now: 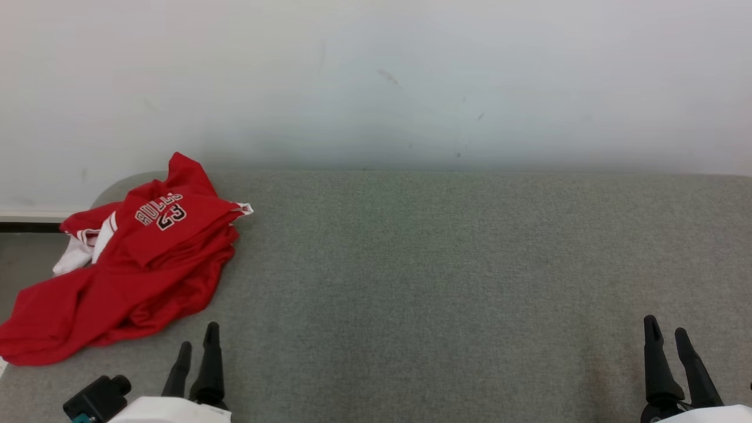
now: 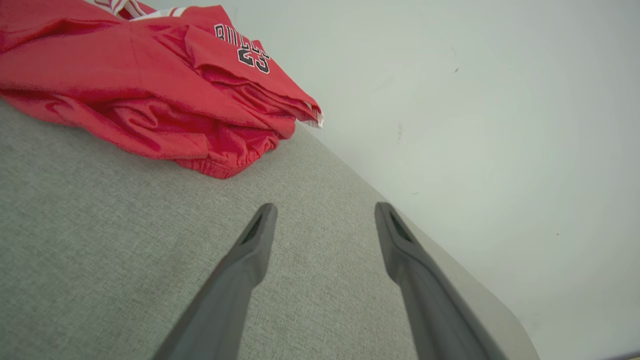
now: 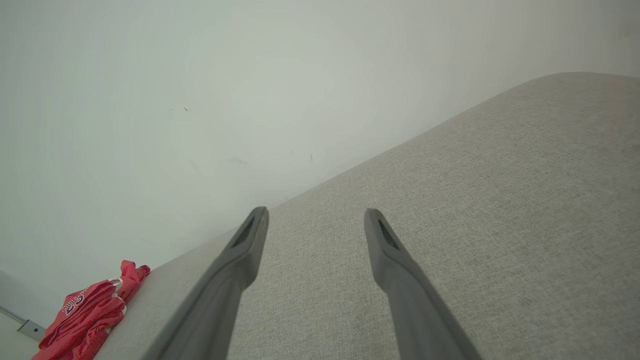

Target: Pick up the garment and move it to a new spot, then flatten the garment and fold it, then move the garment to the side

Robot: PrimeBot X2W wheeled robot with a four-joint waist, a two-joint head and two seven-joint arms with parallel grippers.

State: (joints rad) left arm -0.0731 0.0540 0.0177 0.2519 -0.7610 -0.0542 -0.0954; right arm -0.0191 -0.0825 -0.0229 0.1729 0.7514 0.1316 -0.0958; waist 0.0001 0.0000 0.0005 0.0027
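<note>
With the red Bulls jersey [image 1: 129, 270] crumpled at the grey bench's [image 1: 446, 264] far left corner, pickup looks unstarted: left gripper [image 1: 197, 346] and right gripper [image 1: 667, 332] spread empty; the left must reach it.

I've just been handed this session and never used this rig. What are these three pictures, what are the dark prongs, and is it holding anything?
You are looking through three cameras on a two-armed robot. The head view looks down from its head at a grey fabric-covered table set against a pale wall. The dark prongs are its fingers: the left gripper at the lower left, the right gripper at the lower right. The other two pictures come from cameras on each wrist, looking along that arm's own fingers. Both pairs stand apart and hold nothing. On the table's far left corner lies a crumpled red garment with white trim, lettering and a number, partly hanging over the edge. The left gripper is the nearer one.
</note>
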